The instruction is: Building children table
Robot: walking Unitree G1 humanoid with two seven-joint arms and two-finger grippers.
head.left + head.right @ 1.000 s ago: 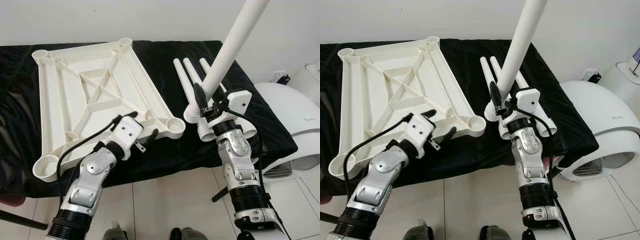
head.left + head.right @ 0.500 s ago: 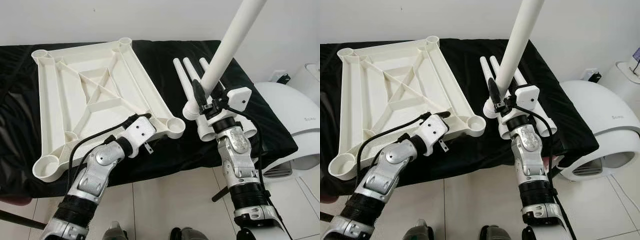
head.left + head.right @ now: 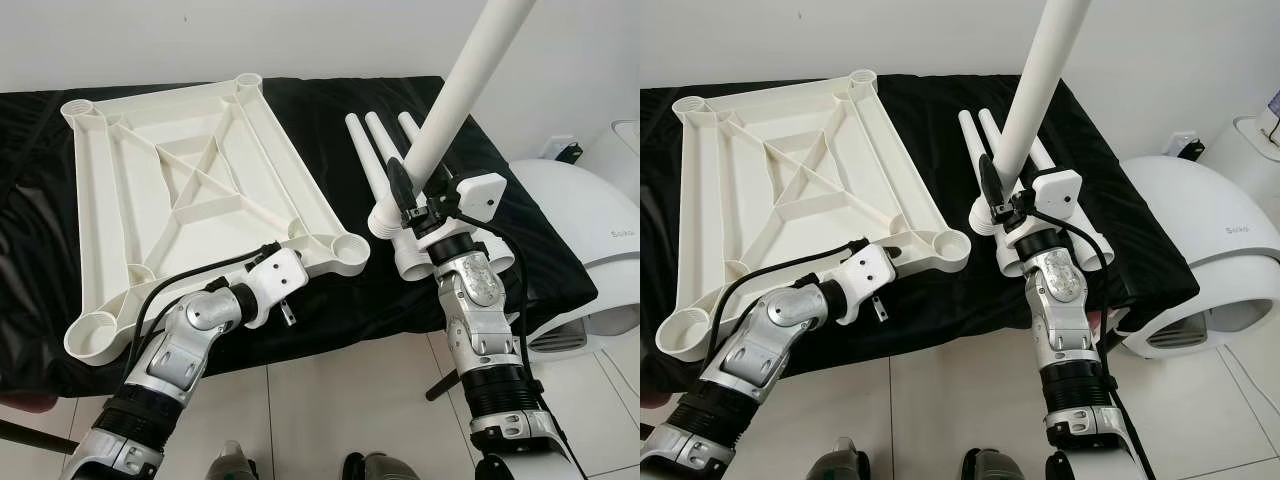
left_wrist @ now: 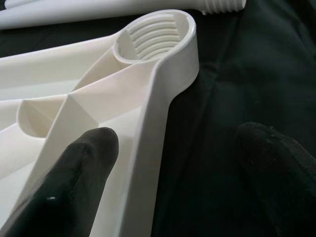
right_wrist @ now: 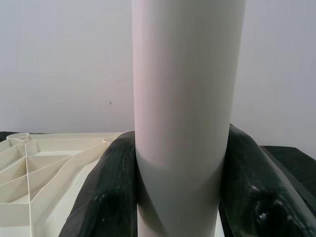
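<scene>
The right pincer (image 3: 403, 200) pinches a long white leg (image 3: 462, 92) rising toward the frame's upper right; tilted, it could miss or cross-thread. The upturned tabletop (image 3: 175, 190) fills the black-draped surface's (image 3: 330, 120) left. The left pincer (image 4: 173, 163), spread, straddles its rim beside the threaded corner socket (image 4: 155, 37) and could nudge it.

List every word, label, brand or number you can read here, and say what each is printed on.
Faint grey lettering on the white domed appliance: too small and blurred to read.
No text on the table top, the held table leg, the grippers or the black cloth.
</scene>
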